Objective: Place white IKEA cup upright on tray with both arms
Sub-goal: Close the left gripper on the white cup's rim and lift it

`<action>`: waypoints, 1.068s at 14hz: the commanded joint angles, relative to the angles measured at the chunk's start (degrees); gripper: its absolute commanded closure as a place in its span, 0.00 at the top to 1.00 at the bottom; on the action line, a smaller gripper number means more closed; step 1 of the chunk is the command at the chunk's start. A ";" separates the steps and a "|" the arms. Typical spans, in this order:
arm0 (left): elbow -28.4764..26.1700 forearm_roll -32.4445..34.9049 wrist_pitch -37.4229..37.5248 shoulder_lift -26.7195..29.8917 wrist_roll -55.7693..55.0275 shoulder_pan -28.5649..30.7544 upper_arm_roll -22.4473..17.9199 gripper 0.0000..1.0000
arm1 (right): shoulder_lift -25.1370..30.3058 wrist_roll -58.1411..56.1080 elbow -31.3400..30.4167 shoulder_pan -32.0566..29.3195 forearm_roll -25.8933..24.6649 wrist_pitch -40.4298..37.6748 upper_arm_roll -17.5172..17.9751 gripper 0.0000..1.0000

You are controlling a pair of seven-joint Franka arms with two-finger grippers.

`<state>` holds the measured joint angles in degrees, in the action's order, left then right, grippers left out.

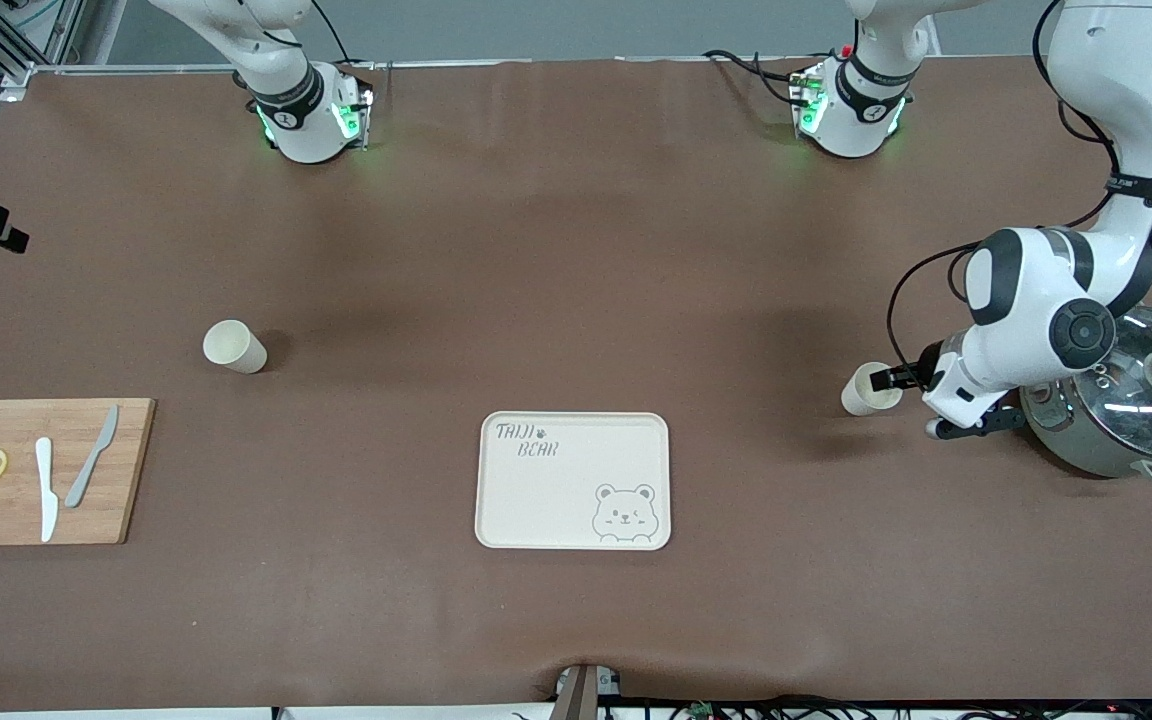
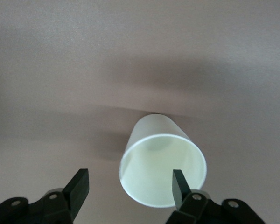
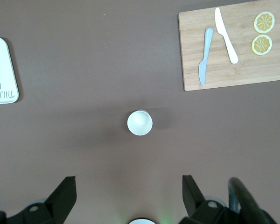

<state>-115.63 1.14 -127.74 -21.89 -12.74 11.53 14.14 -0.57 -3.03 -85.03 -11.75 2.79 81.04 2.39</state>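
Counting items: two cups, one tray point(image 1: 573, 481), one cutting board point(image 1: 41, 471) bearing two knives and two lemon slices, and one lidded pot point(image 1: 1126, 405). One cup point(image 1: 870, 389) stands toward the left arm's end of the table, at about two o'clock from the tray; the other cup point(image 1: 234, 347) stands at about ten o'clock from it. The pot is partly hidden by the left arm. The left gripper point(image 2: 129, 189) is spread wide, one finger point(image 2: 179, 186) reaching into the first cup's mouth, gripping nothing. The right gripper point(image 3: 128, 193), cut off from the front view, hangs wide apart and empty over the other cup.
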 commanded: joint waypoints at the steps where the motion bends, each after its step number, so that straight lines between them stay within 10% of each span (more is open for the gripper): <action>1: -0.13 1.50 -2.86 -0.96 -1.32 0.60 0.37 0.57 | -0.31 -0.58 0.48 -1.43 0.82 -0.27 0.60 1.00; 7: -0.13 1.41 -6.03 -2.19 -1.49 0.60 0.54 0.00 | -0.92 -0.75 0.57 -3.97 0.73 0.96 0.51 1.00; 15: 2.16 1.33 -3.23 -1.31 -7.12 -0.02 0.80 0.00 | -7.15 -0.67 0.84 -4.95 -0.32 8.15 0.51 1.00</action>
<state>-114.44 1.13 -132.99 -24.07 -18.21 11.53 14.69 -5.48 -3.06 -85.15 -15.27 2.71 87.56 2.25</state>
